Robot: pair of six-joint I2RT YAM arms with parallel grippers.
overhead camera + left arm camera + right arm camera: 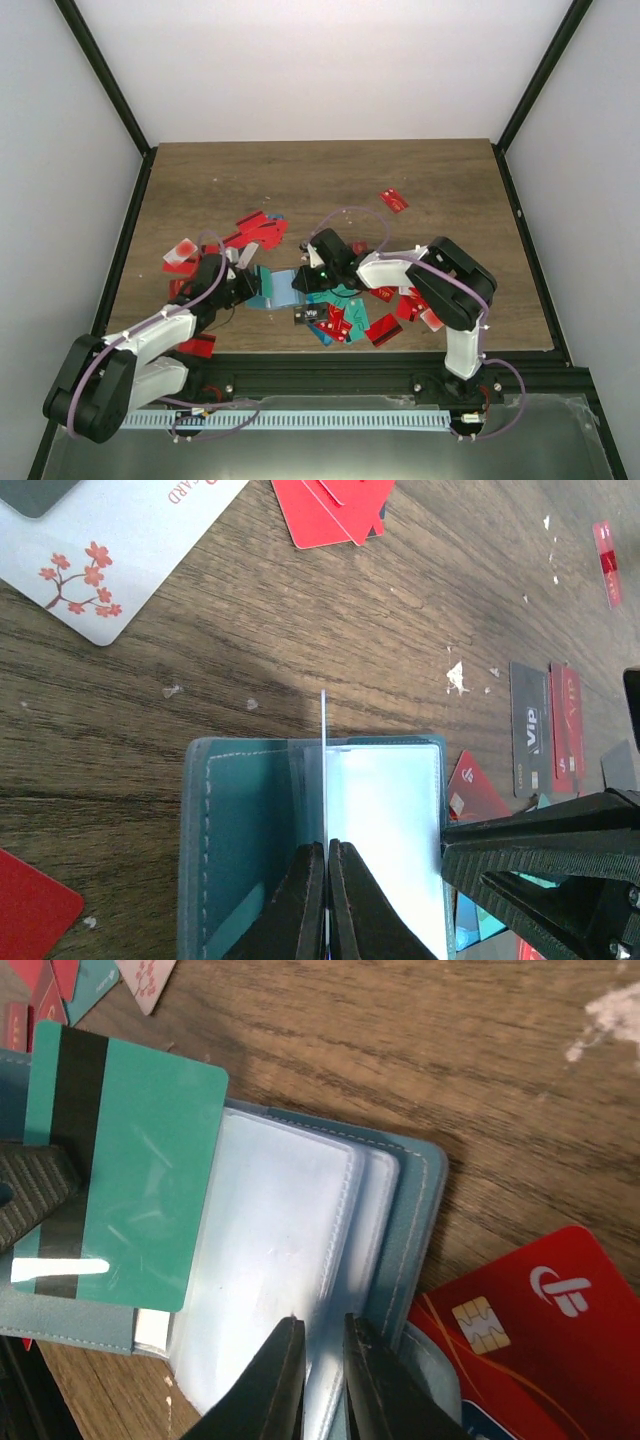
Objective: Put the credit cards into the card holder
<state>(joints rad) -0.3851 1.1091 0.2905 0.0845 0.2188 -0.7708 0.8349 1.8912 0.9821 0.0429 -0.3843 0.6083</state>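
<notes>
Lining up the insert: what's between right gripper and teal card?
Between right gripper and teal card: only the card holder's clear sleeve, in the right wrist view.

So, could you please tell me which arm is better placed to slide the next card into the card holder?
Left. The left gripper is shut on a teal card, at the clear sleeves of the open card holder. The right gripper carries no card; it sits at the sleeves, probably steadying them.

— Where is the holder placed?
— On the table, toward its front, left of the middle, opened out; 1 card is held partly over its left part.
— And the other cards?
— They are strewn behind it to the left and before it to the right; 1 lone card is set well apart, behind-right.
</notes>
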